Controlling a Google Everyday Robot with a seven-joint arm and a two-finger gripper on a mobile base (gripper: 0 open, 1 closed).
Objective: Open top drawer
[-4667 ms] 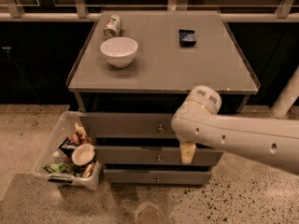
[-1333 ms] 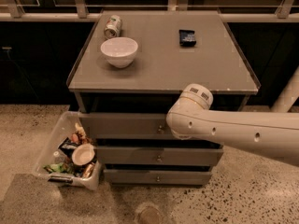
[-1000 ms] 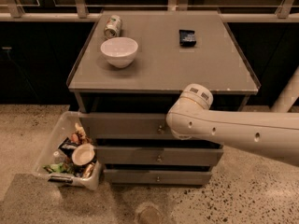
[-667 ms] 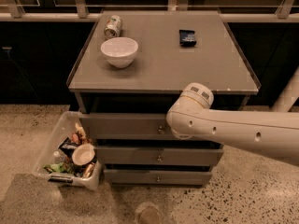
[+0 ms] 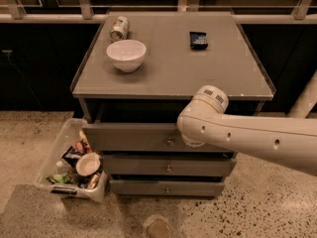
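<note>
Looking at the cabinet, you had the gripper [image 5: 188, 141] at the top drawer [image 5: 131, 138] front, just beside its knob [image 5: 170, 142] and mostly hidden behind the arm [image 5: 247, 138]; its grip could not be told. The drawer sat directly under the tabletop [image 5: 168, 58], above two slimmer drawers.

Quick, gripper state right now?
Gripper: cannot be told; hidden behind the white arm at the small round metal knob of the wide grey top drawer.

smooth plastic gripper [image 5: 188, 141] at metal knob [image 5: 170, 141] of matt top drawer [image 5: 126, 137], glossy bowl [image 5: 126, 55]
</note>
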